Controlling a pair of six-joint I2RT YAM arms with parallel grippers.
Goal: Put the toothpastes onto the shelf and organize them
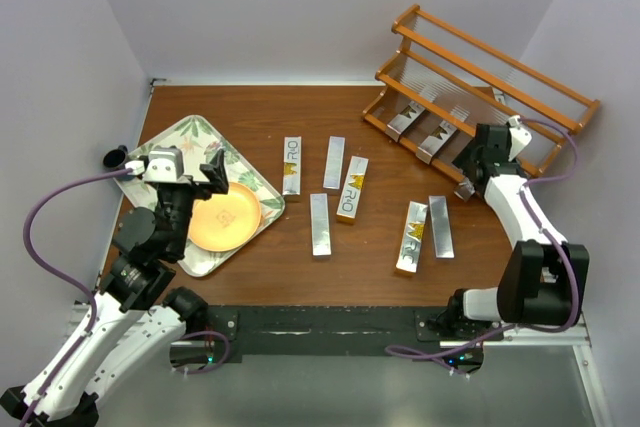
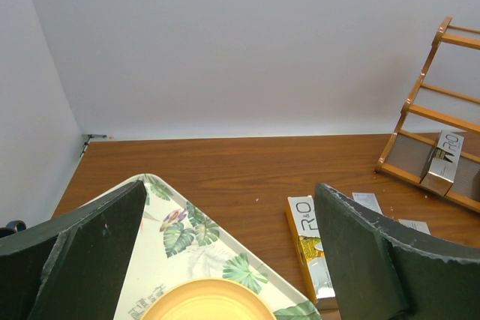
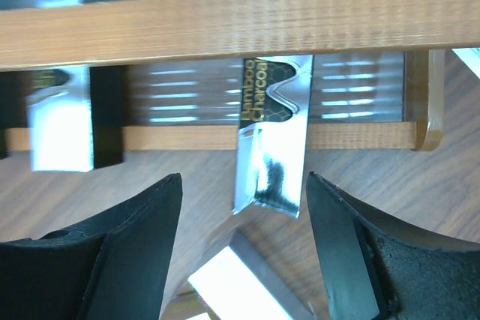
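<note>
Toothpastes [image 1: 351, 189]: six loose on table [image 1: 250, 117], three on shelf [image 1: 490, 52] bottom tier. We see right gripper [image 3: 244, 181] fingers parted either side of Bamboo Charcoal carton [image 3: 274, 148], not touching. Left gripper [image 2: 230, 189] spread wide over leaf-patterned tray [image 2: 180, 230].

Robot lab cell, bare pale walls [image 1: 300, 7] boxing in wooden table [image 1: 250, 112]; black mounting rail [image 1: 330, 330] at edge
</note>
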